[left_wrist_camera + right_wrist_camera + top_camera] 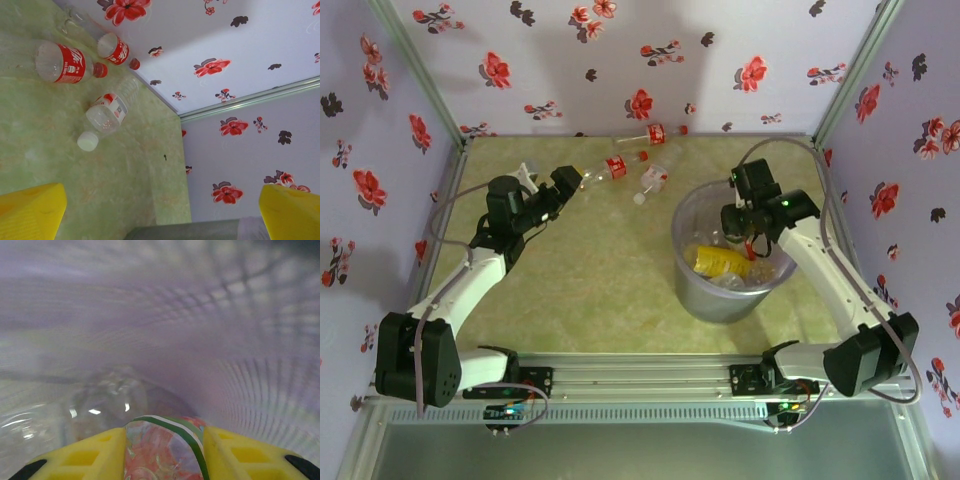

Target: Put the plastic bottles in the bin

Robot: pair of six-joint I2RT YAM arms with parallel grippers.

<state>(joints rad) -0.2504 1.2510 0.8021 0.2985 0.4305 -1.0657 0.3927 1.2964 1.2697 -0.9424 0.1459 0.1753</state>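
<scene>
Right pincer (745, 235) hangs inside the bin (710, 302), that big see-through grey-purple bucket, pinching a clear bottle (160, 452) with a reddish label edged in green. A yellow bottle (720, 261) lies at the bin's bottom with some crumpled clear ones. Left pincer (567, 186) is spread wide, left of the bin. Off the bin's far-left side, a red-labelled bottle (612, 168), a second red-labelled bottle (655, 133) and a white-capped bottle (654, 180) lie on the green surface (590, 270).
</scene>
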